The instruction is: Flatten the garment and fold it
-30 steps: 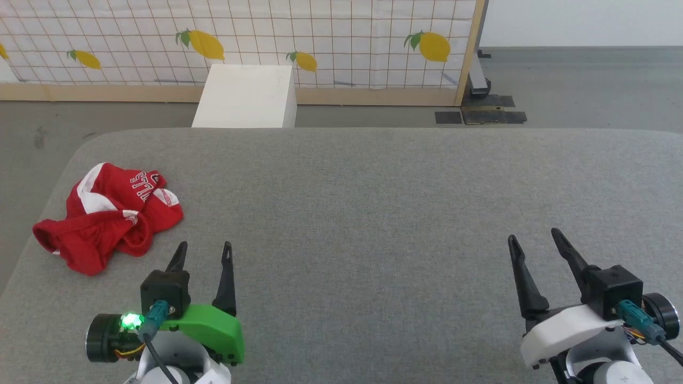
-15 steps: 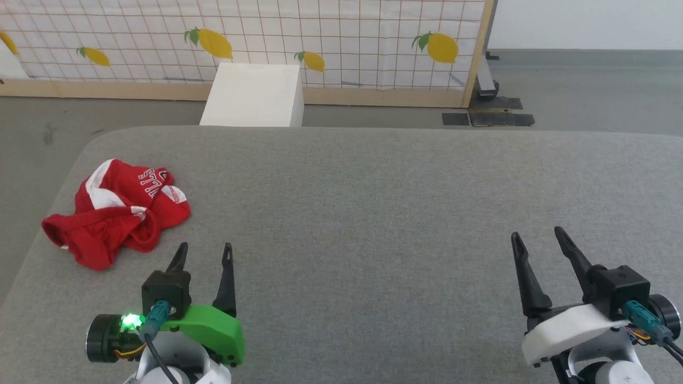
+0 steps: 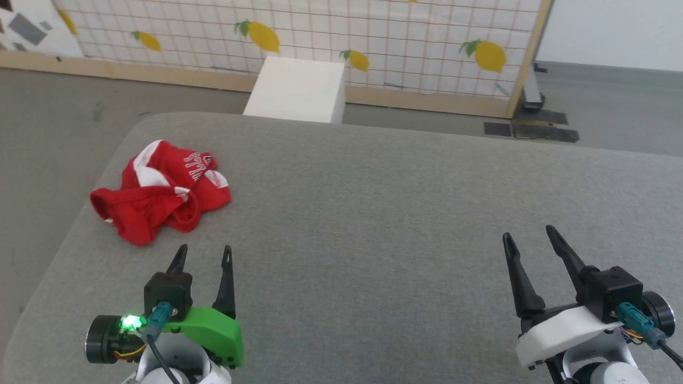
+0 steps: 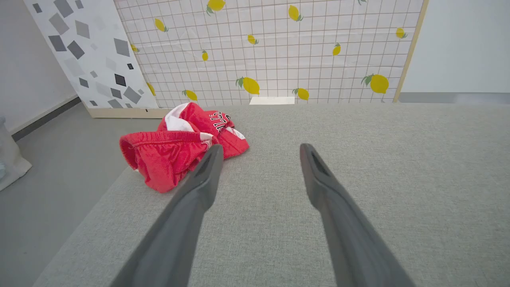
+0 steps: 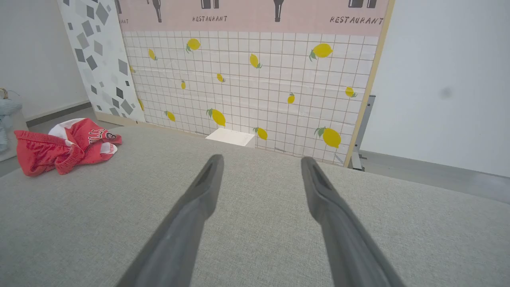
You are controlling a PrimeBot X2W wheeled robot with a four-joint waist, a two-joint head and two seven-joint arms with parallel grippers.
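The garment (image 3: 160, 192), red shorts with white stripes and white lettering, lies crumpled near the far left corner of the grey table (image 3: 373, 213). It also appears ahead and left in the left wrist view as the garment (image 4: 179, 143), and far left in the right wrist view as the garment (image 5: 63, 145). My left gripper (image 3: 205, 250) hovers open just short of it and a little to its right, with nothing between its fingers. My right gripper (image 3: 528, 237) stands open over the table's right side, far from the shorts.
A white box (image 3: 296, 90) stands on the floor behind the table's far edge. Behind it runs a lemon-patterned screen (image 3: 373, 37) on a wooden frame. The table's left edge drops to grey floor (image 3: 48, 138) close to the shorts.
The head camera has turned left, so the whole picture has shifted right. Both grippers stay open in the same places relative to the body; the shorts have not moved on the table.
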